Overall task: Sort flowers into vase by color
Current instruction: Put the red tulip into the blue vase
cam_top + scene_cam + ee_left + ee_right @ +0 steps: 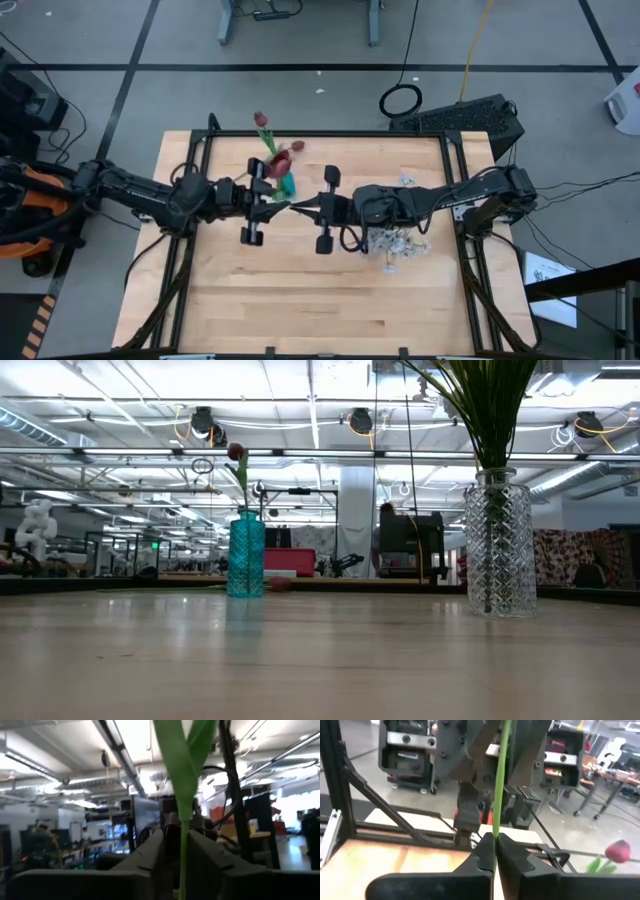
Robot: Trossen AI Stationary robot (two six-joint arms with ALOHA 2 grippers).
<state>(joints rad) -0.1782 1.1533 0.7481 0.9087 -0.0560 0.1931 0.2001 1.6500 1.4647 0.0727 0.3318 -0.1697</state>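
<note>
Above the middle of the table my two grippers meet tip to tip. My right gripper [302,208] [495,839] is shut on a flower's green stem [499,780]. My left gripper [277,207] [175,837] is open, and its fingers stand on either side of the same stem and its leaf [182,765]. The red bloom is in view. A teal vase [286,186] [245,555] holds one red tulip [283,160]. A clear glass vase [498,540] with white blossoms [405,245] stands under the right arm. My right gripper pinches the green stem [496,827] between its two fingertips, coming level from the table's right side. The stem runs on past the tips, between the left gripper's fingers, and is held clear of the table. My left gripper: I cannot tell whether its fingers touch the stem.
A dark frame [320,135] borders the wooden table [300,310]. Bare wood lies toward the near edge. A red tulip head [619,851] with green leaves shows beside the right gripper. Workshop benches and equipment stand beyond the table.
</note>
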